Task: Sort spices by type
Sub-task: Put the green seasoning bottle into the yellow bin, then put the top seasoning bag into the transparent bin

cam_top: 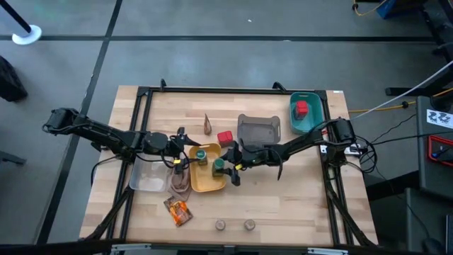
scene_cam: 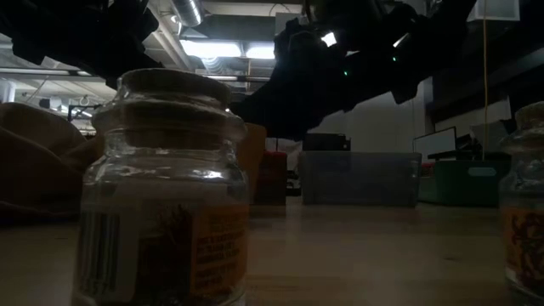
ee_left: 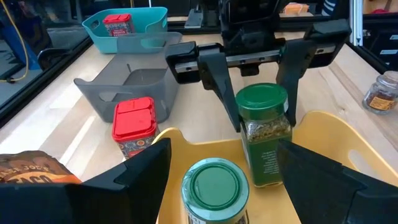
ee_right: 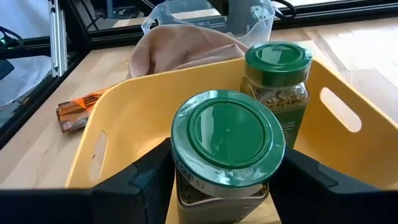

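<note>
I have the R gripper [ee_left: 258, 81] closed on a green jar [ee_left: 263, 134], held upright over the yellow tray [ee_right: 124, 118]. Second jar [ee_left: 214, 190] sits just beside. L gripper [cam_top: 177, 147] jaws wide, empty. Risk: early release or off-centre descent knocks jar 2 over.

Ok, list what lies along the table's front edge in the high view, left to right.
Orange-brown sachet → first tiny round jar → second tiny round jar.
</note>
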